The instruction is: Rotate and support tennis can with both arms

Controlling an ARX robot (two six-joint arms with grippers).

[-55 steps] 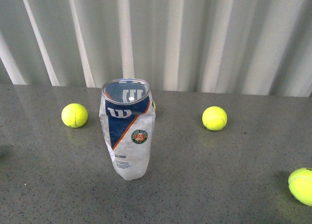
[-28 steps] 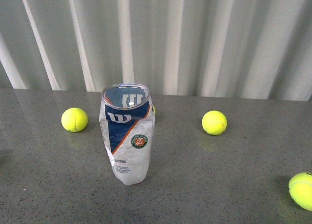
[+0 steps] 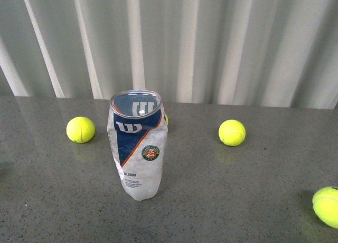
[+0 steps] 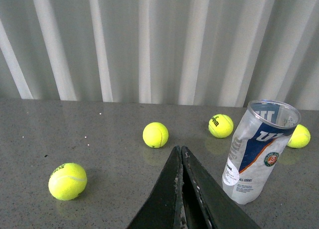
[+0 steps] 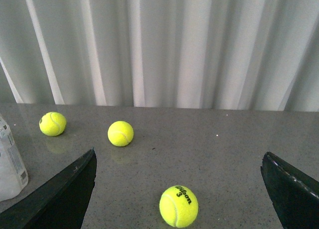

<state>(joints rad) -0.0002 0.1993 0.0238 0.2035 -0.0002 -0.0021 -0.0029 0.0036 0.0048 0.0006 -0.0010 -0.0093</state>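
Tennis can (image 3: 138,150): upright on the grey table (image 3: 237,190) — open end up, untouched.
Left gripper (image 4: 181,152): fingers pressed together, empty, near the can.
Right gripper (image 5: 179,162): spread wide — can well apart.

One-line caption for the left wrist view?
Shut left gripper points across the grey table beside the upright, open tennis can, four tennis balls scattered.

grey table (image 3: 253,201) | tennis can (image 3: 138,148) upright | tennis balls (image 3: 232,132) scattered
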